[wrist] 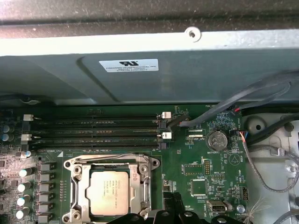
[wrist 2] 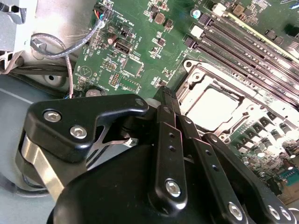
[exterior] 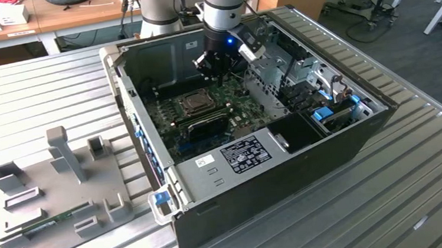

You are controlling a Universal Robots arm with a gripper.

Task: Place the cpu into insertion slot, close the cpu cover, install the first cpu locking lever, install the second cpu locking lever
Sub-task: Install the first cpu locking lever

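Black jaws, shut empty, hang just beside the pale silver-tan cpu (wrist: 109, 192) under its cover (wrist: 80, 186).

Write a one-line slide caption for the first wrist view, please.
Chip seated in its socket under the closed metal cover, with the gripper just beside.
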